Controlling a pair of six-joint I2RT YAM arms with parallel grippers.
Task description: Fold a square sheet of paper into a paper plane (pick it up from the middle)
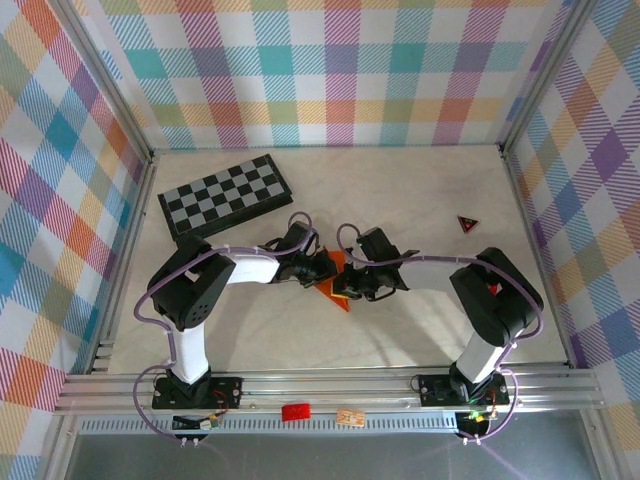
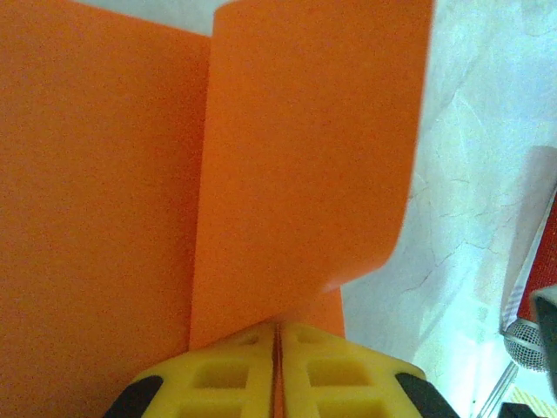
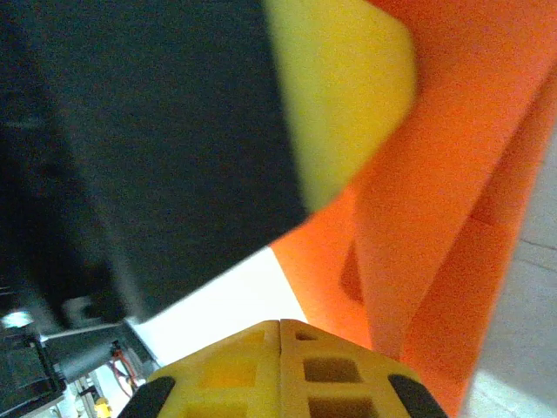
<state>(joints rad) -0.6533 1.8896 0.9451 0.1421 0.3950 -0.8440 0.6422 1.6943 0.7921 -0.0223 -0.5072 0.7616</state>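
The square sheet of paper (image 1: 335, 293) is bright orange, partly folded, and held off the table at its middle where both arms meet. In the left wrist view the paper (image 2: 296, 174) rises in two folded panels, and my left gripper (image 2: 277, 326) is shut with a thin orange edge pinched between its yellow fingers. From above, the left gripper (image 1: 322, 268) is at the paper's left side and the right gripper (image 1: 348, 285) is just right of it. My right gripper (image 3: 280, 322) is shut, with the paper (image 3: 435, 218) just beyond its right fingertip and no orange visible in the seam.
A black-and-grey checkerboard (image 1: 225, 195) lies at the back left. A small dark red triangle (image 1: 468, 223) sits at the right. A small red piece (image 1: 295, 411) rests on the front rail. The left gripper's yellow finger (image 3: 339, 87) looms close in the right wrist view. Plaid walls enclose the table.
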